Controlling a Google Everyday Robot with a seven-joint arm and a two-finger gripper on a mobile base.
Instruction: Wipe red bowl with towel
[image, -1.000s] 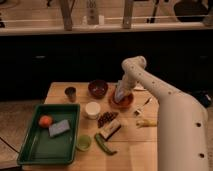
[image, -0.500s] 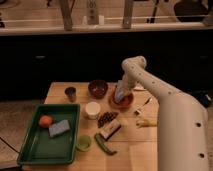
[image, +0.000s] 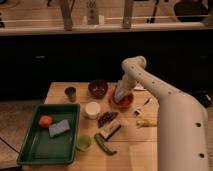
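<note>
1. Gripper (image: 121, 98) is down inside red bowl (image: 129, 104), which sits near the dark bowl (image: 98, 88); we cannot tell its grip state.
2. We should sweep the inside in circles with light pressure, so the bowl doesn't slide.

A canteen-like test space: a wooden table (image: 135, 148) is carrying a cup (image: 71, 93), a banana (image: 146, 122) and a green tray (image: 35, 145), a railing (image: 150, 26) is running behind, and the robot's hand (image: 121, 98) is resting in the red bowl (image: 129, 104).

My pale claw (image: 121, 96) sits in the red bowl (image: 129, 103) at frame centre — green tray (image: 42, 148) lower left, holding an orange fruit (image: 45, 121) — tan worktop (image: 57, 92).
</note>
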